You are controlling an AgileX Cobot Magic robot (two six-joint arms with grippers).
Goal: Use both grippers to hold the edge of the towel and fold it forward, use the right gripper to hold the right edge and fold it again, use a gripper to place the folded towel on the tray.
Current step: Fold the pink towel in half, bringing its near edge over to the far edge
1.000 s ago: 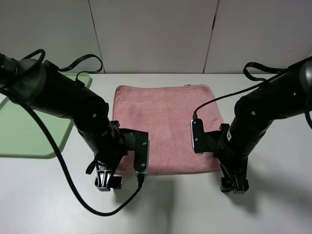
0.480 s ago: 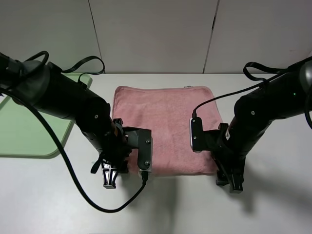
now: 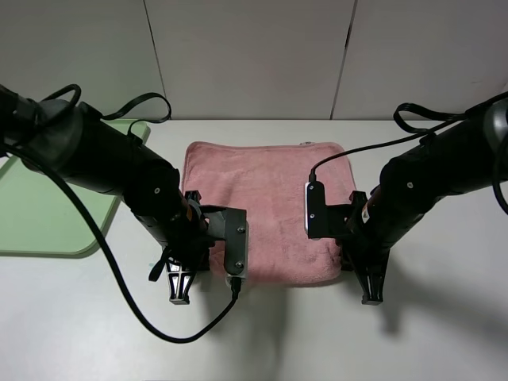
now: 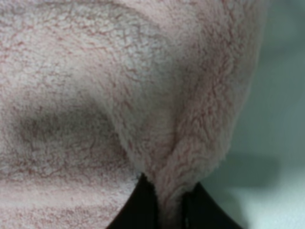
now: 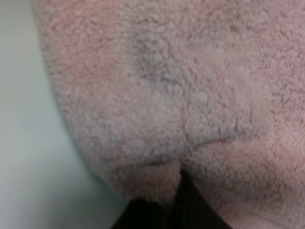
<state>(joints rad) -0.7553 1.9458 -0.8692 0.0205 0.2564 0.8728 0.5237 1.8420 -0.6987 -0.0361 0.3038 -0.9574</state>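
One dusty-pink towel (image 3: 266,198) lies spread on the white table (image 3: 444,341), and we see its near hem (image 3: 278,276) drawn up at both corners; our left gripper (image 3: 181,292) is clamped on the near left corner, a ridge of terry pinched between its black fingers (image 4: 136,214) in the wrist view; our right gripper (image 3: 371,294) is likewise clenched on the near right corner. Well off to the left, apart from the towel, sits the light-green tray (image 3: 36,214), partly behind the left arm (image 3: 87,155).
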